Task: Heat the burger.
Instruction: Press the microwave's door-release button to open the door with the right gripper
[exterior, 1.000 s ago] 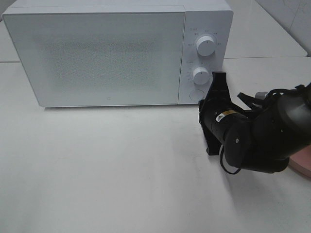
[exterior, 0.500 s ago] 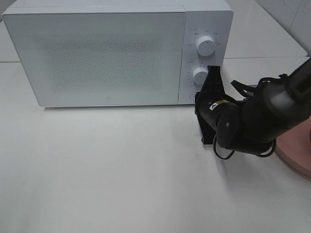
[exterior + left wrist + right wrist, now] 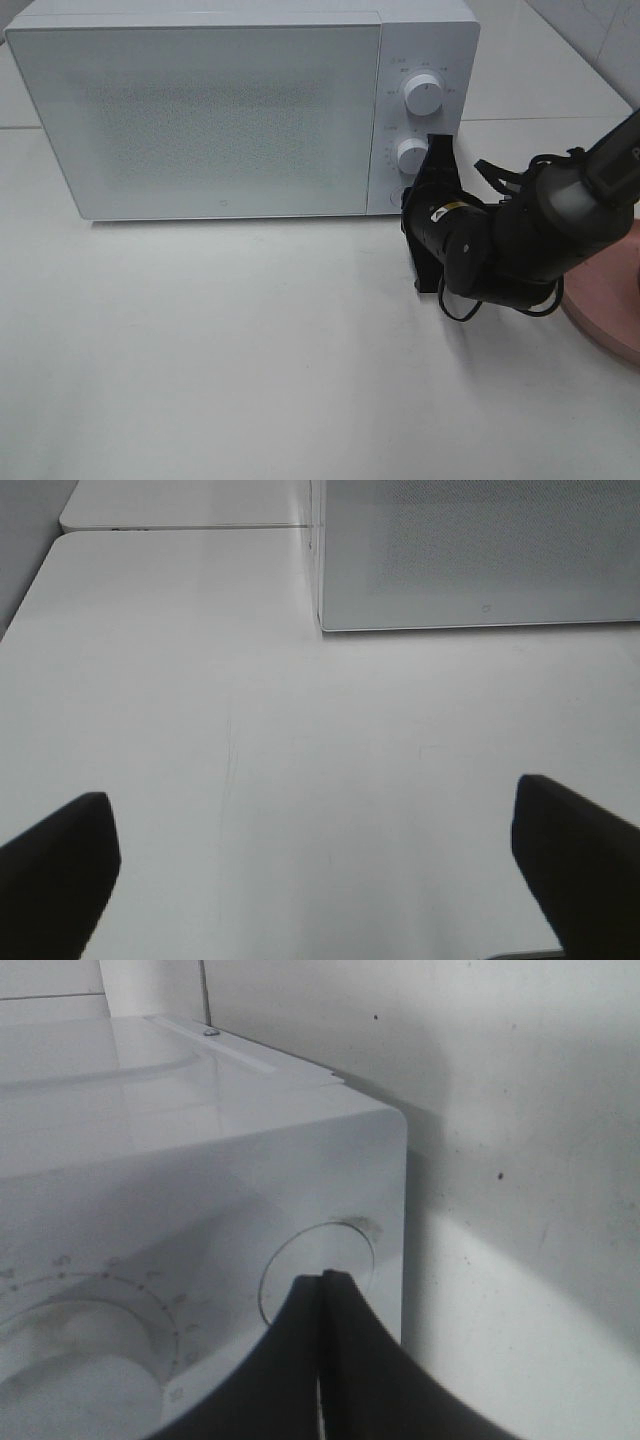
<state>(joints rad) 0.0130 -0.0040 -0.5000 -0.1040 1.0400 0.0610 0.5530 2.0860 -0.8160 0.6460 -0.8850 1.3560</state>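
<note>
While the left gripper [image 3: 310,820] is held over the white table [image 3: 200,350] with its fingers spread wide, the white microwave [image 3: 200,110] is seen behind it with its door closed. On its panel, under the two knobs [image 3: 424,93], the right gripper [image 3: 322,1280] is pressed together with its tips at the round button [image 3: 345,1245], and a pink plate [image 3: 610,315] is partly seen at the far right. The burger is shown in no view, so its place cannot be told.
</note>
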